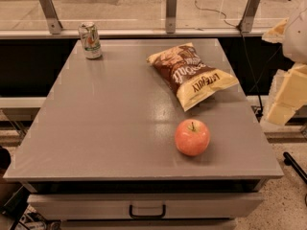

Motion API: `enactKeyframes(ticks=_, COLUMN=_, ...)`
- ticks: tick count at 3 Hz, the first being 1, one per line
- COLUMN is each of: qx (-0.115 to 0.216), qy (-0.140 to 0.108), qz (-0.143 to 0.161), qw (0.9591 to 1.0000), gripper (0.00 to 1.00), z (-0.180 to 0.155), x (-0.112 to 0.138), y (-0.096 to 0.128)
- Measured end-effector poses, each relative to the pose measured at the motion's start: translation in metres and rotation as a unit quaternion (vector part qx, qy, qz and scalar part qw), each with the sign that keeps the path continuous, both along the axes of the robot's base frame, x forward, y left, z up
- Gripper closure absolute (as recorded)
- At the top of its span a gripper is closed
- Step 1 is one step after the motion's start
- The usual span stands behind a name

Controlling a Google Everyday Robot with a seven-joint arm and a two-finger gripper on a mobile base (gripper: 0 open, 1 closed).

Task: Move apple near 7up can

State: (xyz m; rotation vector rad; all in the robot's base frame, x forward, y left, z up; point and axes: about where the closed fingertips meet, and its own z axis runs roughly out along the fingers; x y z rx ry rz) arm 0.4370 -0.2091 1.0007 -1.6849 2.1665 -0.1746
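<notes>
Nothing of the move is done yet. The apple (192, 137) sits near the front right corner of the bench (110, 128). The 7up can (89, 40) stands at the far left corner, well apart. The gripper (284, 97), probably the pale shape beyond the right edge, is clear of the apple; it is released. All of the carry is left.
</notes>
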Motion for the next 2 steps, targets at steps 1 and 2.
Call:
enactKeyframes(ticks=1, qx=0.001, qy=-0.001, qz=0.001, qw=1.0000, gripper=0.00, z=0.0005, x=-0.0001, y=0.0002)
enactKeyframes(ticks=2, qx=0.041, qy=-0.003, qz=0.017, qw=0.9990, gripper=0.00, z=-0.0091, x=-0.0008, y=0.0005)
